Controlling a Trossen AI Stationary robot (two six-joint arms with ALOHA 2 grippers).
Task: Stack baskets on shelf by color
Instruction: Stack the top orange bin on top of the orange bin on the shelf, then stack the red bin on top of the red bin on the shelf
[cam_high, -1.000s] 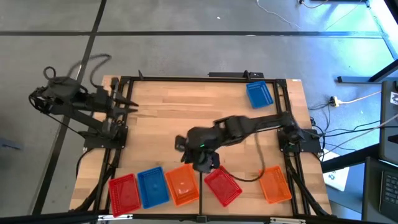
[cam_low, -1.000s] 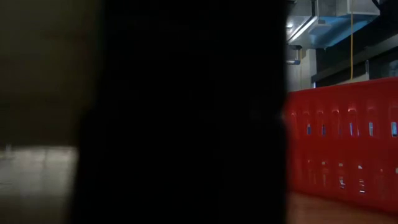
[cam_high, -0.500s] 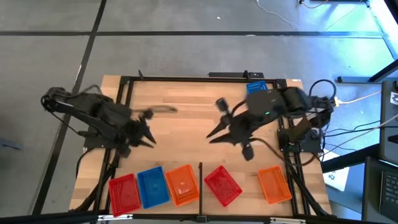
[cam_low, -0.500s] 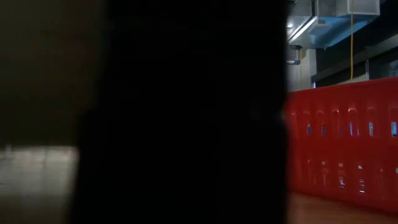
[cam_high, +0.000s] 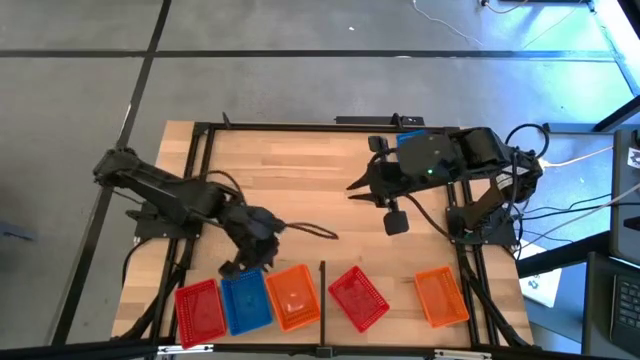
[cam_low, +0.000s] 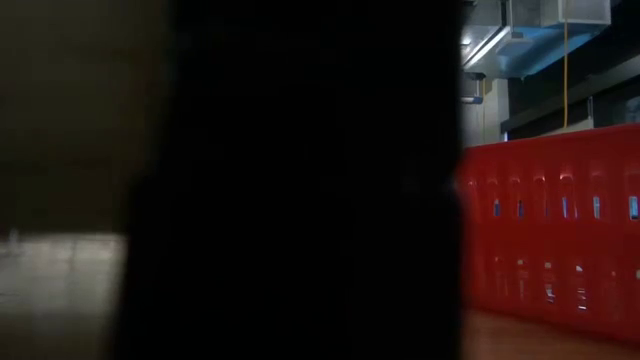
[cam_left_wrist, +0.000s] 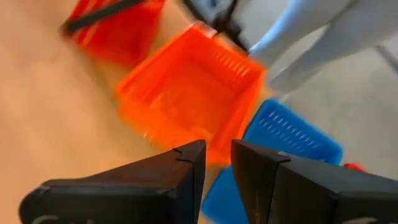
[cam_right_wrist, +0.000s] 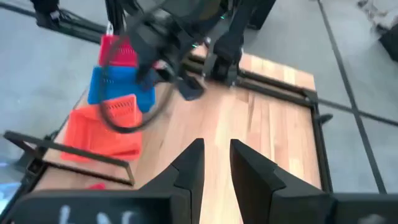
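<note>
Nothing readable showed anywhere: no label, brand, number or sign that I could make out in any view.

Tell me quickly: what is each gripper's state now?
Left gripper: narrowly open, empty, above the blue basket.
Right gripper: narrowly open, empty.

The left hand (cam_high: 240, 266) reaches toward the worktop's (cam_high: 300, 190) near edge, its fingers (cam_left_wrist: 186, 171) a narrow slit apart. The right hand (cam_high: 358, 186) hovers near the far right corner, fingers (cam_right_wrist: 189, 168) likewise slightly parted.
</note>
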